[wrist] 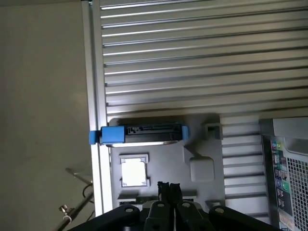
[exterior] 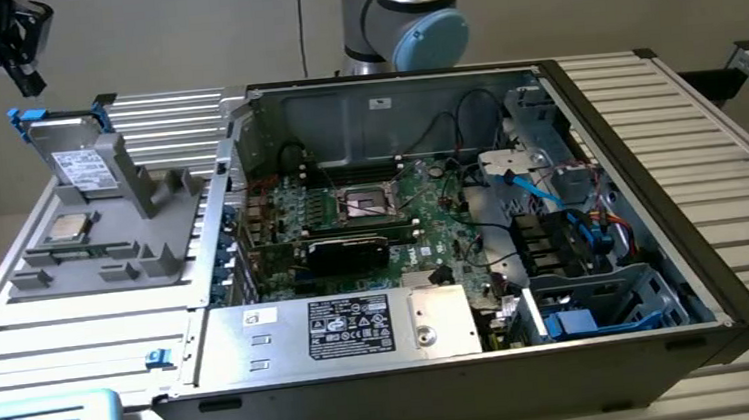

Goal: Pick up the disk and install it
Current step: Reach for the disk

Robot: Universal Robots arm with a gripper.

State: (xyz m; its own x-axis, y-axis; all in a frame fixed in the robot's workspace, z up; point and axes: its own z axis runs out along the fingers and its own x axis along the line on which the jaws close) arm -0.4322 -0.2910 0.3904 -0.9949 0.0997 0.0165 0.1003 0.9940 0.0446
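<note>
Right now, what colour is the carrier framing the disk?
Bright blue; the carrier around the disk shows best in the wrist view.

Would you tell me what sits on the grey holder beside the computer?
The disk stands on edge in the holder; a square chip lies flat nearby. The holder hides the disk's lower edge.

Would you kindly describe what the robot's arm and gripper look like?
The arm is a silver-grey tube with rounded joints capped in light blue. The gripper is matte black: two slim, narrow fingers on a broad black body with round bolt heads along its linkage.
</note>
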